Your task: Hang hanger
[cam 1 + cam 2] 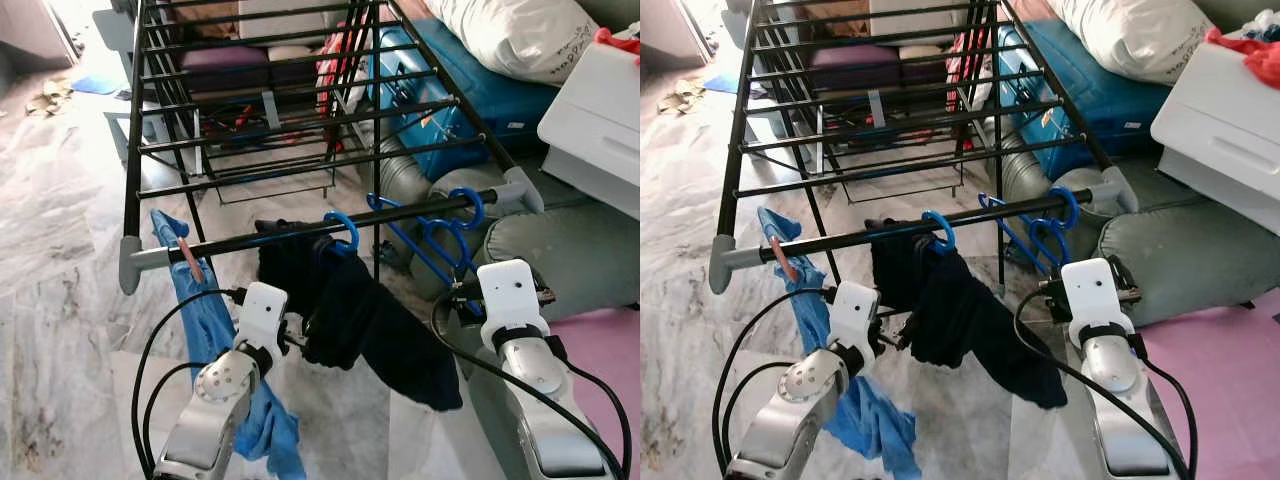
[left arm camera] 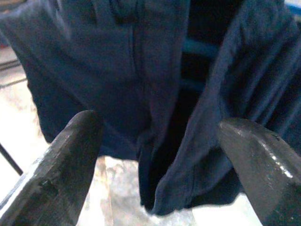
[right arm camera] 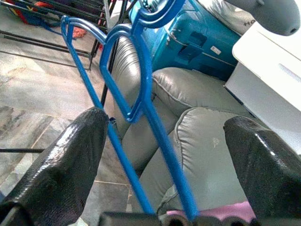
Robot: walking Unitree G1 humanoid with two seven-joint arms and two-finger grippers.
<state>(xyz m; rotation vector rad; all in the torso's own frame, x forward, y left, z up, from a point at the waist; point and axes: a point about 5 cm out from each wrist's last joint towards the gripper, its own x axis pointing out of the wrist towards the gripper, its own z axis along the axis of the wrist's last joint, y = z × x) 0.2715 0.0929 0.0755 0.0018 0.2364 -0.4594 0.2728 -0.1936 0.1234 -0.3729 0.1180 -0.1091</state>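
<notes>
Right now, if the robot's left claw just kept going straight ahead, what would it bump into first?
Most likely the dark garment hanging from the rack's front bar. The left gripper is open and points straight at the cloth, with nothing between; how far off it hangs is hard to judge.

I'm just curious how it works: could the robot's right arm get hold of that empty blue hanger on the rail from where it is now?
Probably yes. The right gripper is open, and the blue hanger hangs between its fingers with nothing in between; the dark garment hangs off to its left.

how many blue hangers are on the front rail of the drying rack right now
2, possibly more: one blue hanger carrying the dark garment mid-rail, one bare hanger near the rail's right end; overlapping blue wires there may hide another.
</notes>
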